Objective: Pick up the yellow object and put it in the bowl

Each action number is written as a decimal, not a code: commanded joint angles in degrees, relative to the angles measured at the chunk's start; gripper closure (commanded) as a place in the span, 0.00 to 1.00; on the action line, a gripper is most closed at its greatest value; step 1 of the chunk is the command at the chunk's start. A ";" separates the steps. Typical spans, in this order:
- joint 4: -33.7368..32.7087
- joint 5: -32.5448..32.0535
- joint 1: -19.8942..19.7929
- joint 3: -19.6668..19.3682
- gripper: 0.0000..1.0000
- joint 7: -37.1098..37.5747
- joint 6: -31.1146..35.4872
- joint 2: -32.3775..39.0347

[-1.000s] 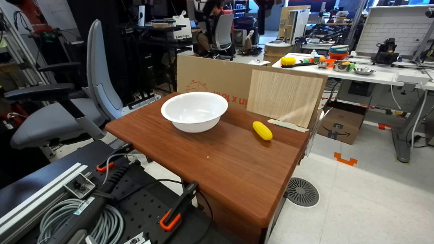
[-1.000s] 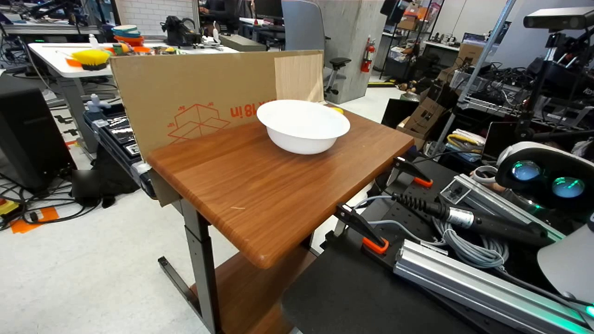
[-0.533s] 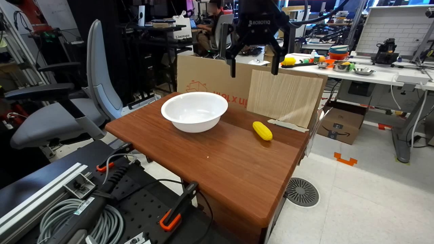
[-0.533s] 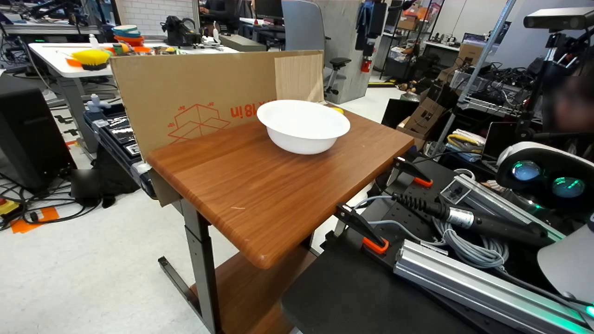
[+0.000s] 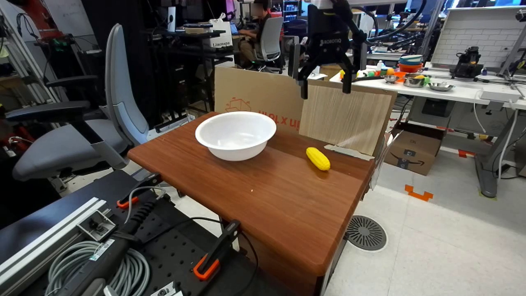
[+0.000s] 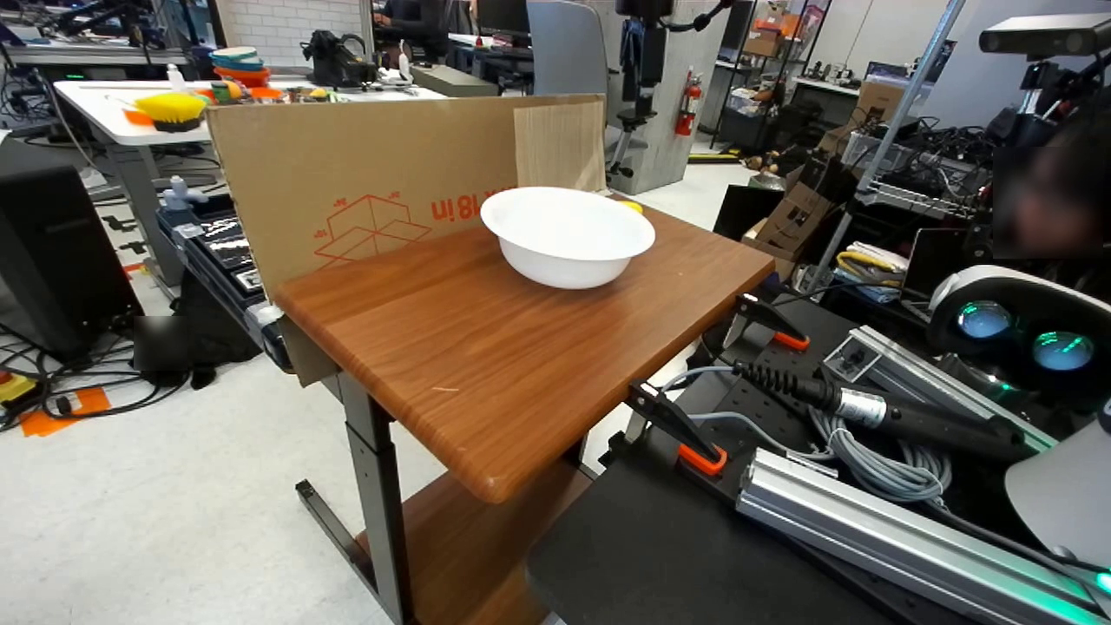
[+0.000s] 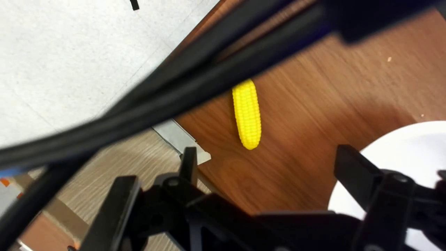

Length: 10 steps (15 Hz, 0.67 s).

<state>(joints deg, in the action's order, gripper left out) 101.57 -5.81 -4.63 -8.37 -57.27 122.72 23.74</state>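
Note:
The yellow object is shaped like a small ear of corn. It lies on the brown table near the back edge, apart from the bowl. In an exterior view only a bit of the yellow object shows behind the bowl. The white bowl stands upright and looks empty; it also shows in an exterior view. My gripper is open and empty, high above the table's back edge. In the wrist view, my open gripper frames bare table; the yellow object lies beyond the fingertips, the bowl behind the right finger.
A cardboard sheet and a light wood panel stand along the back of the table. Black clamps with orange grips hold the table's front edge. Dark cables cross the wrist view and cover the yellow object's far end.
My gripper has come down into view from above, open. Over the last half second it moved slightly right and down in an exterior view. The yellow object and bowl have not moved.

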 commanded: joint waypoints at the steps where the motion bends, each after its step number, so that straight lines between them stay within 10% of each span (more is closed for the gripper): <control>1: -3.48 -3.26 -2.60 1.09 0.00 1.74 -2.03 4.61; 10: -6.65 -3.03 -4.82 2.30 0.00 8.15 0.27 11.42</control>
<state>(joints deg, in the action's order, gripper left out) 97.96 -8.32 -8.24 -8.06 -52.08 122.70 33.17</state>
